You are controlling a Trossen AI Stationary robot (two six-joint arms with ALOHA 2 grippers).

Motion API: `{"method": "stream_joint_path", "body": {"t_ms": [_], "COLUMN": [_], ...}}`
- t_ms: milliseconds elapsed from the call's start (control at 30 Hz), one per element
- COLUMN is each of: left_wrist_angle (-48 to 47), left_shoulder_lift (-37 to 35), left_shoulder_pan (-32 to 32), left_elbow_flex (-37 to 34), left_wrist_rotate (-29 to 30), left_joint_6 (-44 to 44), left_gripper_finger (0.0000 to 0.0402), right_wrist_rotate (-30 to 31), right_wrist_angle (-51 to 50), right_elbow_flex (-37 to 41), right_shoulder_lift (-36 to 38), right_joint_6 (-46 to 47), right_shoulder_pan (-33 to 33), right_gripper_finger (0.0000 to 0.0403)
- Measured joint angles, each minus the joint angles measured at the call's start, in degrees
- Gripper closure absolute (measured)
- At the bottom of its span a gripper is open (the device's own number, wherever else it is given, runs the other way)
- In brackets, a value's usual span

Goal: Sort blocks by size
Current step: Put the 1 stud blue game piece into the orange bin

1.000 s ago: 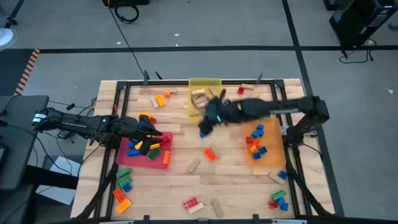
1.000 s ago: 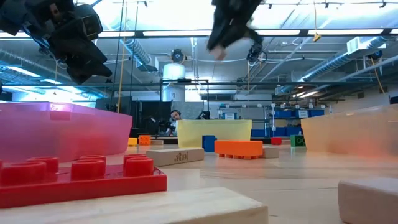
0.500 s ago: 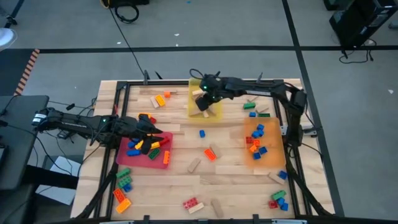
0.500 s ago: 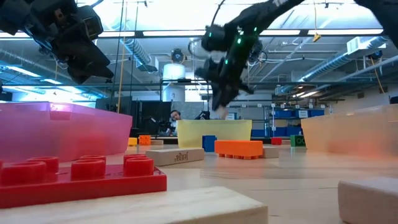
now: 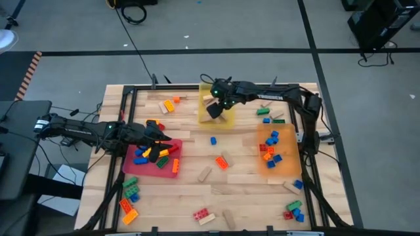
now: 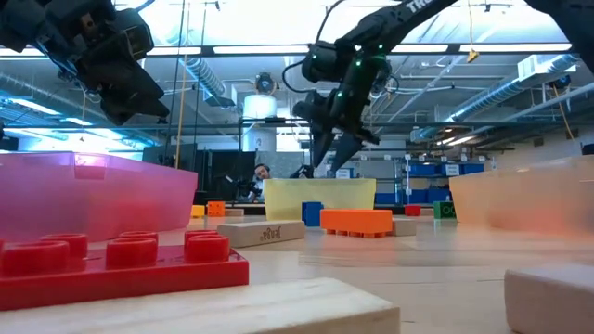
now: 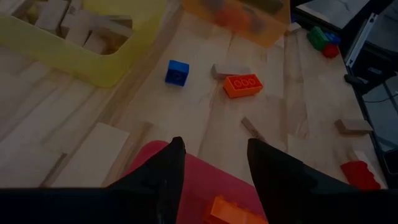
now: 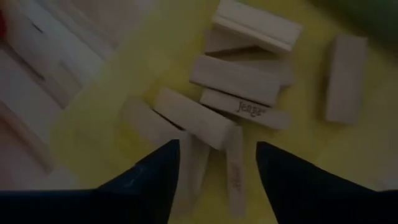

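Wooden blocks (image 8: 234, 79) crowd the yellow tray (image 5: 226, 122) at the table's far edge beneath the right gripper (image 8: 217, 163), jaws apart and empty, which may snag them on lifting away.

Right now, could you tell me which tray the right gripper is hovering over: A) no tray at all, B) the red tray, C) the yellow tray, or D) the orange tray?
C: in the high view the right gripper hangs over the yellow tray, and its wrist view looks down between open fingers at tan wooden blocks lying on the yellow floor.
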State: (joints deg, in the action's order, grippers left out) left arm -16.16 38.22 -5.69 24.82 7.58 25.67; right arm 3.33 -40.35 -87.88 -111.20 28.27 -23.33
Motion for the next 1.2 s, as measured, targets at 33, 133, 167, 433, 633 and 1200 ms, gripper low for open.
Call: {"method": "stream_joint_path", "body": {"t_ms": [33, 133, 167, 433, 633, 1200], "left_wrist_angle": [0.00, -0.01, 0.00, -0.02, -0.03, 0.04], "left_shoulder_lift": [0.00, 0.00, 0.00, 0.00, 0.00, 0.00], "left_shoulder_pan": [0.00, 0.00, 0.00, 0.00, 0.00, 0.00], "left_elbow_flex": [0.00, 0.00, 0.01, 0.00, 0.00, 0.01], "left_wrist_rotate": [0.00, 0.01, 0.01, 0.00, 0.01, 0.72], "left_joint_6": [0.02, 0.02, 0.02, 0.04, 0.07, 0.20], "left_gripper_finger": [0.0218, 0.0218, 0.0218, 0.0218, 0.0218, 0.0218], "right_wrist_rotate": [-0.01, 0.12, 0.68, 7.26, 2.64, 7.10], "right_wrist_angle": [-1.03, -5.71, -8.02, -19.75, -18.56, -14.37], "right_elbow_flex": [0.00, 0.00, 0.00, 3.94, 15.74, 31.03], "right_shoulder_lift": [0.58, 2.62, 3.46, 12.43, 21.92, 27.83], "right_joint_6": [0.00, 1.60, 2.57, 4.50, 5.21, 12.05], "right_shoulder_pan": [-0.21, -1.25, -1.77, -5.82, -11.77, -19.00], "right_gripper_finger": [0.0172, 0.0169, 0.0169, 0.0176, 0.0176, 0.0157]}}
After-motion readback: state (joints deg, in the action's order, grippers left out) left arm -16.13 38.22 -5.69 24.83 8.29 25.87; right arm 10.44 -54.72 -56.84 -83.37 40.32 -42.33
